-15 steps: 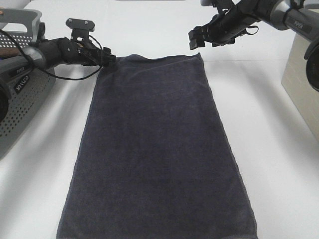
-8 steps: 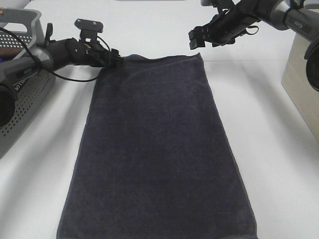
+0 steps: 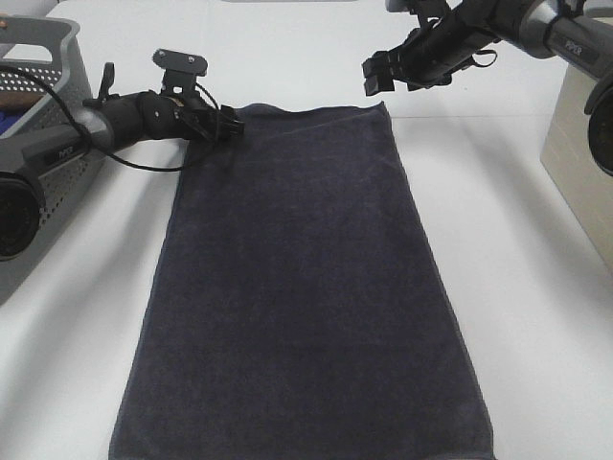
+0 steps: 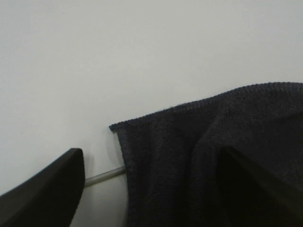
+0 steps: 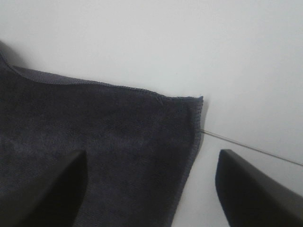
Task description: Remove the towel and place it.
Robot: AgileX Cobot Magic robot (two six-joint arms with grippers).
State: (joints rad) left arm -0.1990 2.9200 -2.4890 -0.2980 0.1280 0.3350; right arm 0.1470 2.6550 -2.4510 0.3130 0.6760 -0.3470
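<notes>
The dark charcoal towel [image 3: 297, 287] lies spread flat on the white table, its long side running from far to near. My left gripper [image 3: 228, 125] is low at the towel's far left corner. It is open, and in the left wrist view the corner [image 4: 213, 156] lies between the two spread fingers [image 4: 42, 189]. My right gripper [image 3: 378, 75] hovers just above the far right corner. It is open and empty, and the right wrist view shows that corner [image 5: 94, 156] between its fingers [image 5: 255, 194].
A grey perforated basket [image 3: 48, 34] stands at the left edge, with something blue inside. A beige box [image 3: 575, 134] stands at the right edge. A thin seam [image 5: 246, 144] runs across the white table beside the towel's far end.
My left gripper has moved right along the far edge and now sits over the towel's far left corner. The right arm and the towel have not visibly moved.
</notes>
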